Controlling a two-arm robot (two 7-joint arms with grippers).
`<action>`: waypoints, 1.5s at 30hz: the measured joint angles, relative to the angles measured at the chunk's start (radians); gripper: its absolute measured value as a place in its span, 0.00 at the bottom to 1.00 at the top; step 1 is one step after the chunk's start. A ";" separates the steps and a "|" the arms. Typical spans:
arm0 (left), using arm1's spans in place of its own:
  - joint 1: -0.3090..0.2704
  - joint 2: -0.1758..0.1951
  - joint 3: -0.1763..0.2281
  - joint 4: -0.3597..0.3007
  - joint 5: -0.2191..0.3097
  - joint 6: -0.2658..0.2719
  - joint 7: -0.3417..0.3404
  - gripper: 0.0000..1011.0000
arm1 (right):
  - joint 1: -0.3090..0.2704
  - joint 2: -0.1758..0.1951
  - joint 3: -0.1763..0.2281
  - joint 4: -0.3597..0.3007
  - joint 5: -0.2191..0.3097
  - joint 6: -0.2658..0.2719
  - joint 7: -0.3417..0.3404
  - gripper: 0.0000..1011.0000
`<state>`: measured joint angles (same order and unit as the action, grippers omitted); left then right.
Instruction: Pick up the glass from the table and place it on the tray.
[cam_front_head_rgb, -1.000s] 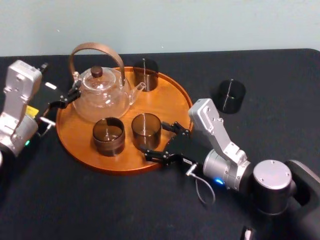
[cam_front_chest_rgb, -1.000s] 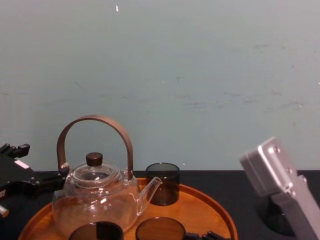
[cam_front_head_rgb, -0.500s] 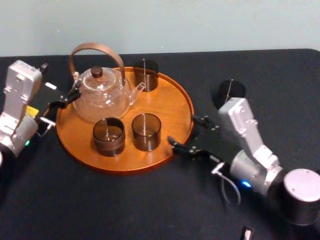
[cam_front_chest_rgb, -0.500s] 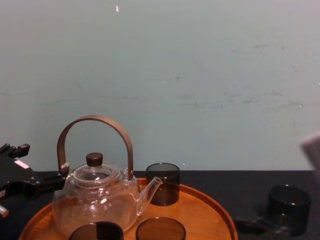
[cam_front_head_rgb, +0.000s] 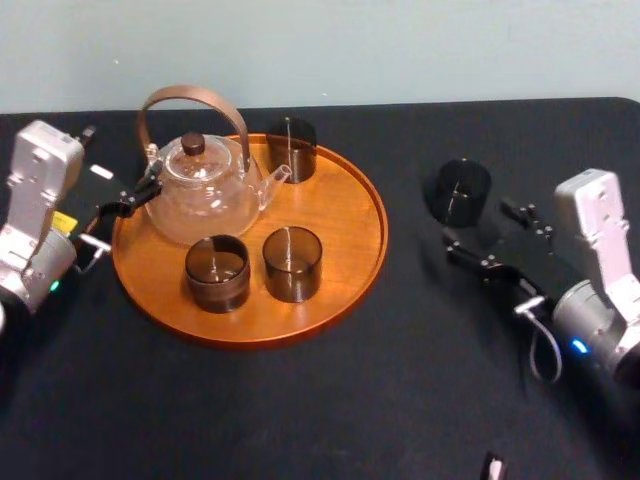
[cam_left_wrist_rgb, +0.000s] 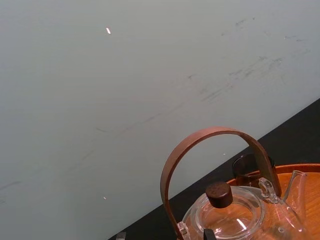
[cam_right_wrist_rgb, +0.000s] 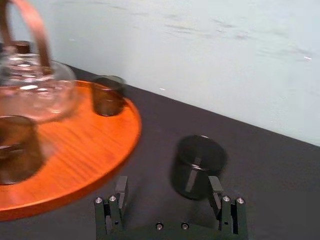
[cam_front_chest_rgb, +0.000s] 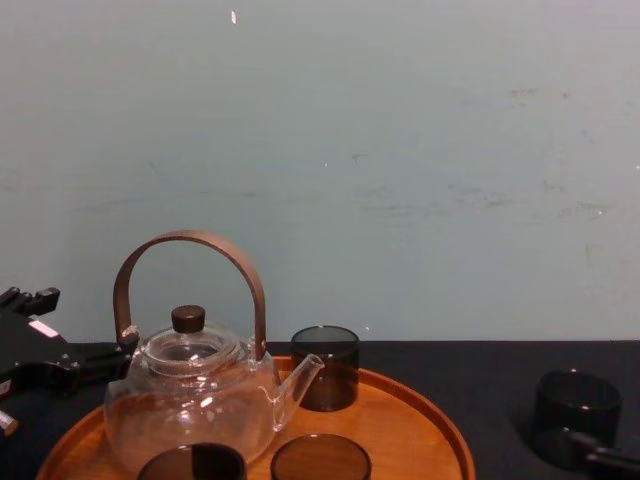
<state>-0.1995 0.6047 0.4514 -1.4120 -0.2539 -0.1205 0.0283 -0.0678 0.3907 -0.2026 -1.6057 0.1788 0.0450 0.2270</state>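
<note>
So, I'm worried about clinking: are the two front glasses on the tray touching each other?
Apart. The head view shows a strip of bare tray between the left glass and the right glass.

The glass (cam_front_head_rgb: 461, 191) is a short, dark smoky tumbler with straight walls, standing upright with its mouth up on the black table (cam_front_head_rgb: 300, 400). It stands to the right of the tray (cam_front_head_rgb: 345, 215), well apart from its rim. The tray is a large round piece of orange-brown wood with a low raised rim, lying flat on the table left of centre, with bare wood showing on its right side.
</note>
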 joint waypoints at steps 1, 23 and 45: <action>0.000 0.000 0.000 0.000 0.000 0.000 0.000 0.99 | 0.000 -0.001 0.008 0.004 0.001 0.001 -0.002 0.99; 0.000 0.000 0.000 0.000 0.000 0.000 0.000 0.99 | 0.072 -0.045 0.063 0.107 -0.007 0.023 0.031 0.99; 0.000 0.000 0.000 0.000 0.000 0.000 0.000 0.99 | 0.221 -0.073 0.009 0.289 -0.011 0.010 0.084 0.99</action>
<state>-0.1995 0.6047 0.4514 -1.4120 -0.2539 -0.1205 0.0283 0.1536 0.3174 -0.1933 -1.3164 0.1676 0.0553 0.3107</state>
